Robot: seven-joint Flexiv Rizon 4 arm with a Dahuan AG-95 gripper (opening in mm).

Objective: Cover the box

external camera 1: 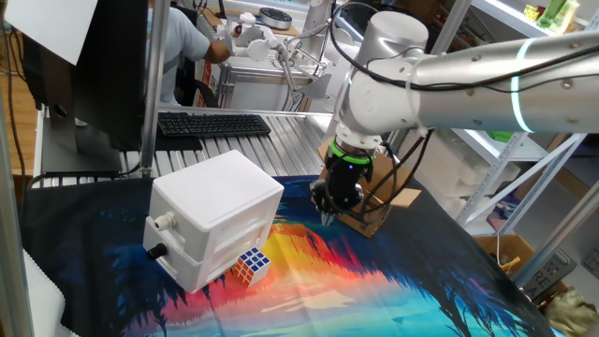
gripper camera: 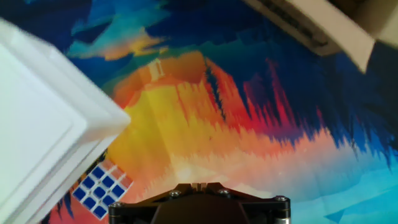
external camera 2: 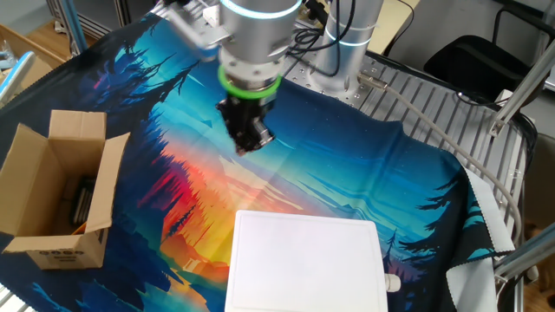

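The box (external camera 2: 97,192) is a small brown cardboard carton at the left of the cloth. Its top flaps stand open and dark items lie inside. In one fixed view the box (external camera 1: 378,212) shows partly behind the arm's wrist. In the hand view only a corner of the box (gripper camera: 339,26) shows at the top right. My gripper (external camera 2: 246,146) hangs over the colourful cloth, beside the carton and apart from it. The gripper (gripper camera: 199,185) is shut with nothing between its fingers. In one fixed view the gripper (external camera 1: 328,215) points down just left of the carton.
A large white plastic box (external camera 1: 217,213) with knobs stands on the cloth, with a Rubik's cube (external camera 1: 251,265) against its front. Both also show in the hand view, white plastic box (gripper camera: 37,118) and Rubik's cube (gripper camera: 99,186). A keyboard (external camera 1: 213,123) lies behind on the metal table.
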